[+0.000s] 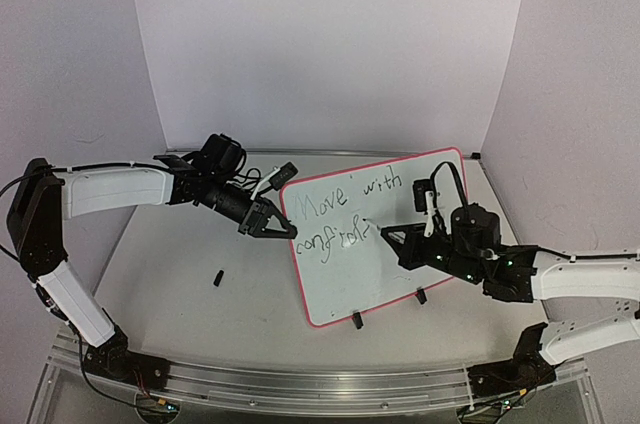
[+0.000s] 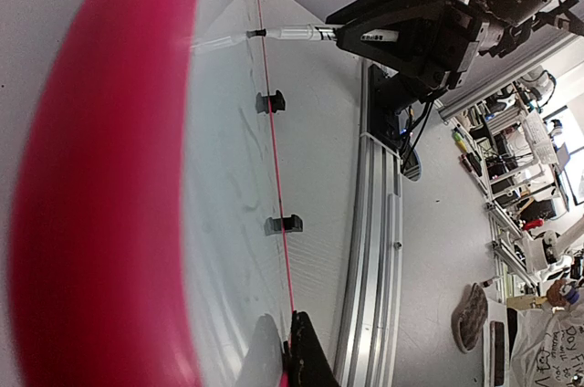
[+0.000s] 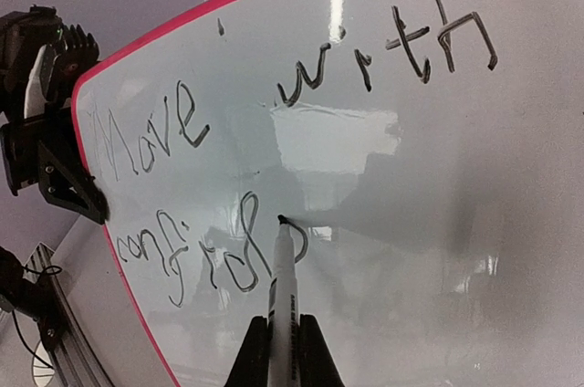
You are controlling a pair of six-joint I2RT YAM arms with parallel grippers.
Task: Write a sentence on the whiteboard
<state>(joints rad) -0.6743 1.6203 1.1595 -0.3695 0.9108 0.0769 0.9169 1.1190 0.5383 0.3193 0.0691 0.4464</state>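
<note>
The whiteboard (image 1: 345, 284), white with a pink-red rim, stands tilted on two black clip feet (image 1: 357, 320). My left gripper (image 1: 283, 231) is shut on its left edge; in the left wrist view the fingers (image 2: 310, 360) pinch the thin rim (image 2: 274, 159). My right gripper (image 3: 283, 355) is shut on a white marker (image 3: 281, 296), and the black tip touches the board just after the second row. The sentence (image 3: 151, 145) reads "Move with" above and "confid" plus a fresh curved stroke below. In the top view the right gripper (image 1: 392, 237) is in front of the board's middle.
A small black cap (image 1: 217, 277) lies on the grey table left of the board. An aluminium rail (image 1: 300, 379) runs along the near edge between the arm bases. White backdrop panels close off the back and sides.
</note>
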